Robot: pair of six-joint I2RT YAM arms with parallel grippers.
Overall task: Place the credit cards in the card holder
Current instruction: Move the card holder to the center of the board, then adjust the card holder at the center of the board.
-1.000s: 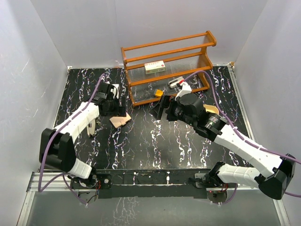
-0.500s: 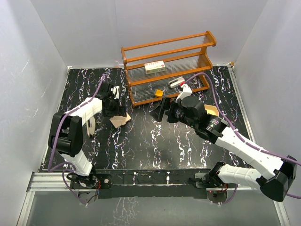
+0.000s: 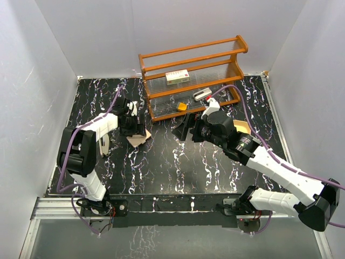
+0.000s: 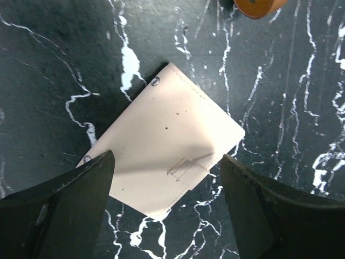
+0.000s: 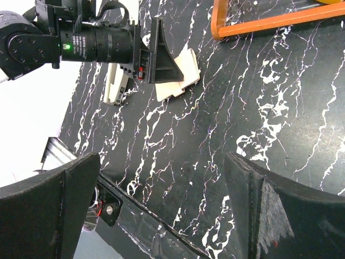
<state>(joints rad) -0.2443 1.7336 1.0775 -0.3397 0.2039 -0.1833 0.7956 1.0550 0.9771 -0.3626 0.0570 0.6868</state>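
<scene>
Left gripper (image 3: 132,125) stands at the left-centre of the black marbled table (image 3: 178,162), just left of the wooden rack (image 3: 194,54). Its jaws are apart, nothing clamped. The card holder (image 3: 138,139) lies flat on the table directly under this gripper, on its near side. In the left wrist view the card holder (image 4: 172,135) shows a plain tan face up, turned at an angle to the jaws, with two snap studs along its left edge and a stitched tab near its lower edge. Its lower end sits in the gap of the left gripper (image 4: 167,175), one dark finger (image 4: 70,210) on each side. I cannot tell if either finger touches the leather. Right gripper (image 3: 183,127) hangs over the middle of the table, near the rack's front foot and well right of the card holder; jaws spread wide, nothing between them. The right wrist view shows the card holder (image 5: 180,75) beyond the right gripper (image 5: 161,162), partly covered by the left one. On the rack: a white box with red print (image 3: 177,77) and an orange block (image 3: 182,106).
</scene>
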